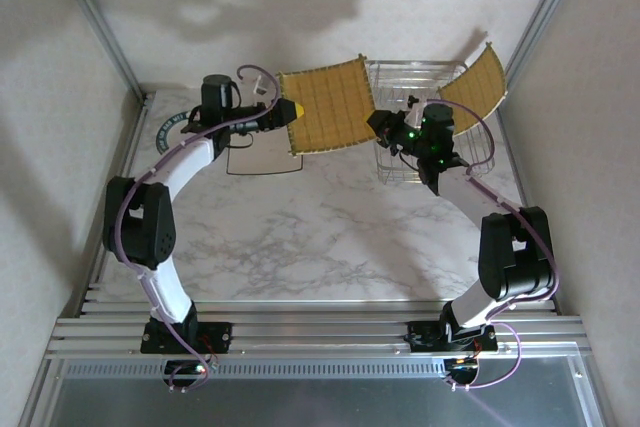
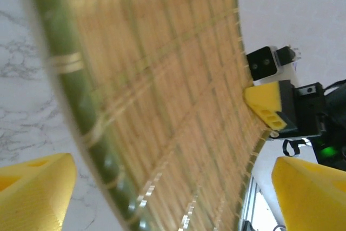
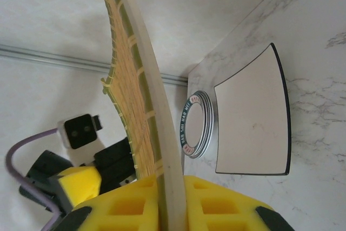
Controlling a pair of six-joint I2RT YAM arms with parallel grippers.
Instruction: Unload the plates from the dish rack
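1. My right claw is clenched on one edge of the yellow grid plate. In the right wrist view the rim is pinched between both foam pads. The plate is held in the air above the table, just left of the dish rack.
2. My left claw is spread wide at the opposite edge. The plate's rim sits between its fingers, and I see neither one touching it.
3. The biggest risk, as I judge it, is releasing on the right before the left has closed. The plate would then drop onto the marble.
4. A shallow or off-centre bite on the left could let the smooth rim pivot and slip out of the foam.
5. If both claws grip and either arm moves, they would twist the plate against each other.
6. A white square plate lies on the table below the left arm, with a stack of small round plates at its side. I cannot tell whether the two touch or overlap. A careless set-down could knock them.
7. The rack holds a second yellow plate, leaning out over its far right corner. I can make out no others among the wires. A swing of the right arm could catch it.
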